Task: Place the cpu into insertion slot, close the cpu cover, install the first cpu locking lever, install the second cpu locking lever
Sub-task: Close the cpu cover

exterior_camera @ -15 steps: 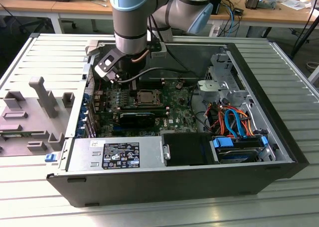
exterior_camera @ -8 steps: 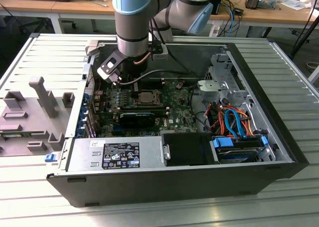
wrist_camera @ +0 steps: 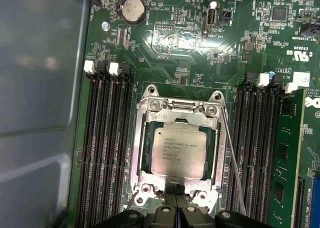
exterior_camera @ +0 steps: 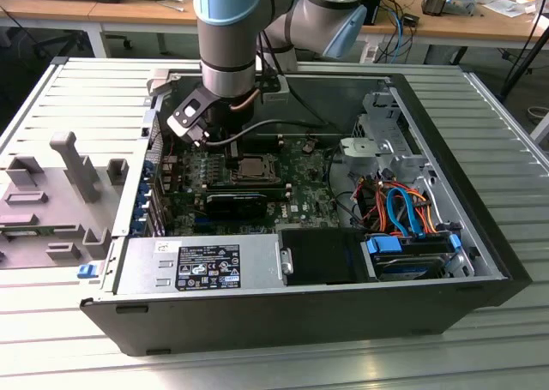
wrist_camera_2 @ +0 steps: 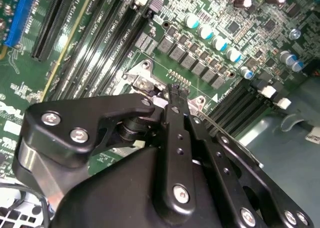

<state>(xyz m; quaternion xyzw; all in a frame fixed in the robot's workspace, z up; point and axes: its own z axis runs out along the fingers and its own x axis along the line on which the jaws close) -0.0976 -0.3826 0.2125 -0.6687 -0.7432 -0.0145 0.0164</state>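
Note:
The cpu (wrist_camera: pixel 178 152), a silver-grey square chip, lies flat in the insertion slot (wrist_camera: pixel 150 91) of the green motherboard (wrist_camera: pixel 175 42). The cpu cover (wrist_camera: pixel 144 153) is down around it, and the chip shows through its window. A thin wire locking lever (wrist_camera: pixel 231 155) runs slanted along one side of the socket. My gripper (wrist_camera: pixel 176 197) is shut, its black fingertips pressed together at the socket's edge with nothing visible between them. In the second wrist view the gripper (wrist_camera_2: pixel 175 91) is at the middle of the socket's edge. In the exterior view the gripper (exterior_camera: pixel 233 154) hangs over the socket (exterior_camera: pixel 256 169).
Black memory slots (wrist_camera: pixel 107 148) flank the socket, and a green memory stick (wrist_camera: pixel 285 153) stands beyond the lever. The grey case wall (wrist_camera: pixel 40 112) is close by. A power supply (exterior_camera: pixel 202 266), a drive cage with cables (exterior_camera: pixel 403 210) and a grey fixture (exterior_camera: pixel 60 184) surround the board.

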